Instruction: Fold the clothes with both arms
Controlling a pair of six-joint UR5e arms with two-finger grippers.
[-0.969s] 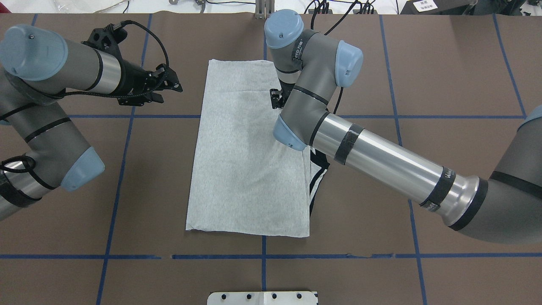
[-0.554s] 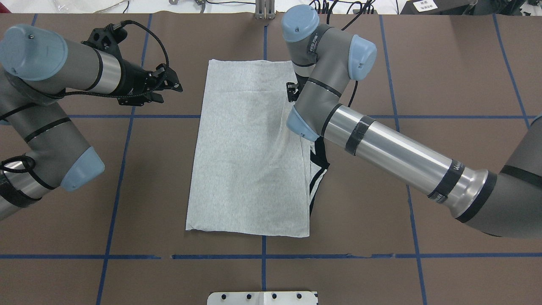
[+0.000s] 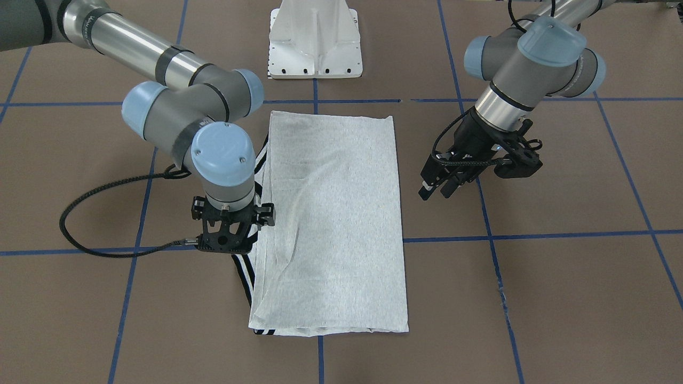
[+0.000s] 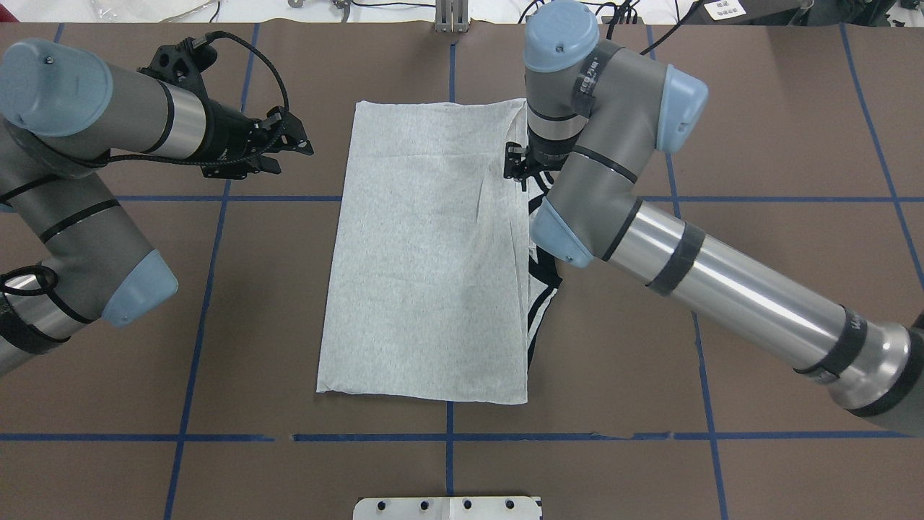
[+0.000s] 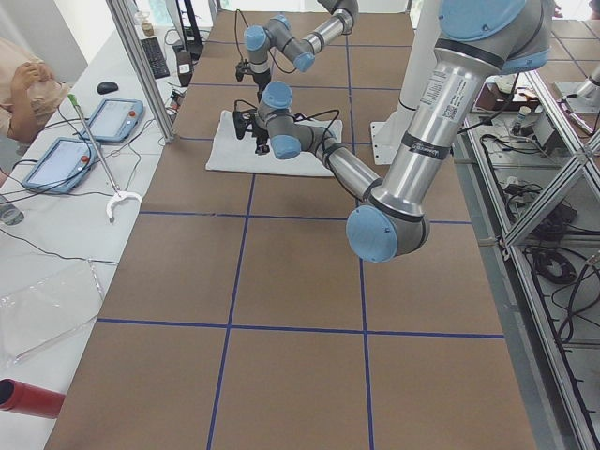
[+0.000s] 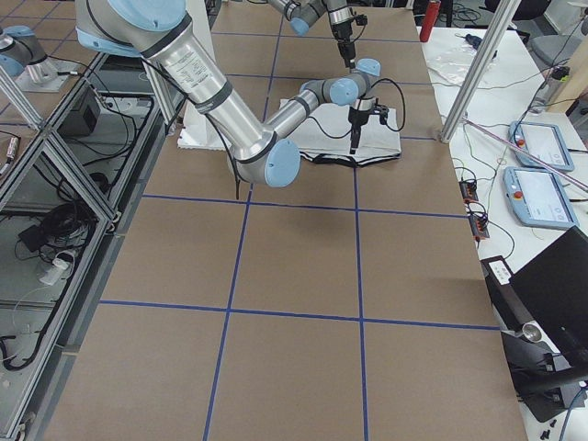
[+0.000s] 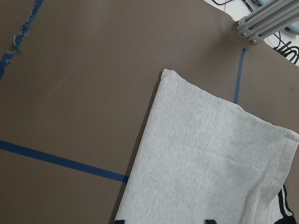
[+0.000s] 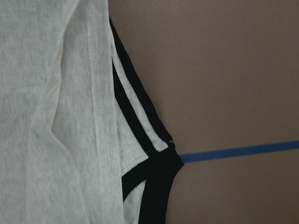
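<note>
T-shirt (image 4: 426, 260): lay flat in the middle of the table (image 4: 758, 108), folded into a long grey rectangle running near to far, plain side up. Crossed one of the blue tape lines (image 4: 253, 198) along the way.

Left to right then. First up, left arm (image 4: 137, 115), stretched in from the left edge over bare table. Left gripper (image 3: 435, 191) at the end of it, aimed toward the shirt's far-left corner but well clear of the cloth, fingers spread apart with nothing between them.

Next, the shirt body itself. Mostly smooth, with a few soft creases toward the far right. Black-and-white striped edge (image 4: 541, 289) peeked out from under the right side, roughly halfway along.

Last, right arm (image 4: 722, 282), stretched in from the right with its elbow over that striped bit. Right gripper (image 6: 353, 140) pointed straight down at the shirt's right edge toward the far end, just beside where the stripes showed. Couldn't tell whether its fingers were spread or pressed together, or whether they touched the cloth at all, since the wrist covered them from above.
</note>
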